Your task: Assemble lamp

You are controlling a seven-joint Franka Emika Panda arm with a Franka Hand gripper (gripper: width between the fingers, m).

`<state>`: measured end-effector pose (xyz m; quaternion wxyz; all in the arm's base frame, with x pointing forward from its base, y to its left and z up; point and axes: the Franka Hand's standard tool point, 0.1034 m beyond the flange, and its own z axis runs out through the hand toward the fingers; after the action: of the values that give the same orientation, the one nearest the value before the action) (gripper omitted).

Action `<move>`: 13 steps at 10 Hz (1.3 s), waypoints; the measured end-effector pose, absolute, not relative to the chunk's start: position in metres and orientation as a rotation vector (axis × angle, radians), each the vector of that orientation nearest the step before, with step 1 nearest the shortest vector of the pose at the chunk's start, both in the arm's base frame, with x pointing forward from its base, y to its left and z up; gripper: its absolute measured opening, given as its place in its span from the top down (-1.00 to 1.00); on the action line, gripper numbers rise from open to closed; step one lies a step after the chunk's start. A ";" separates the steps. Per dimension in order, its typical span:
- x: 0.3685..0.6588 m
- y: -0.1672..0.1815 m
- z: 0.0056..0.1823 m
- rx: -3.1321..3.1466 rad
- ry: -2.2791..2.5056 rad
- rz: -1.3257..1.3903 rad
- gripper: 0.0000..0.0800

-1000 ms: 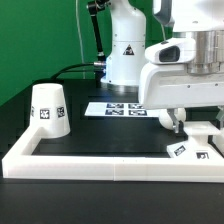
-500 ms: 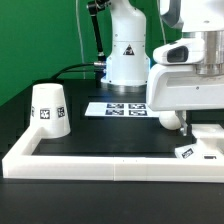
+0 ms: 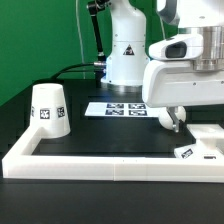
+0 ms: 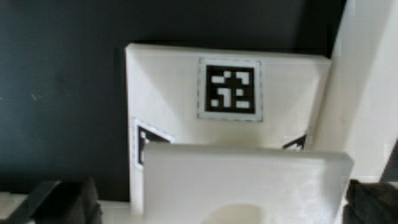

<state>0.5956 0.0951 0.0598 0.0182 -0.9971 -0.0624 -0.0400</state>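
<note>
My gripper (image 3: 172, 120) is open around the top of the white base, and the bulb's round head sticks out toward the exterior view's left, just above the table. In the wrist view the base's square top fills the gap between the dark fingers (image 4: 63, 200), with the gripper (image 4: 222, 202) over the flat square base (image 4: 222, 110), whose tag shows. The base (image 3: 196, 147) lies in the rail's corner at the exterior view's right, just beside and below the bulb. The cup-like shade (image 3: 48, 108) stands mouth down at the exterior view's left, far from the gripper.
The long white border rail (image 3: 100, 165) runs along the front and up both sides. The marker board (image 3: 120, 108) lies flat behind the bulb. The arm's white pedestal (image 3: 125, 55) stands at the back, with black cables beside it.
The gripper moved a little toward the exterior view's right. The shade has not moved, but the base has moved a little to the right.
</note>
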 end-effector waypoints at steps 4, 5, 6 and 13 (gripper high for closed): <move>0.559 0.093 0.082 -3.104 -0.170 -0.103 -0.75; 0.545 0.089 0.089 -3.108 -0.150 -0.094 -0.75; 0.529 0.085 0.092 -3.111 -0.095 -0.102 -0.75; 0.510 0.066 0.083 -3.120 -0.108 -0.100 -0.75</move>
<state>0.5097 0.0665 0.0827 0.0093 -0.9989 -0.0344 -0.0320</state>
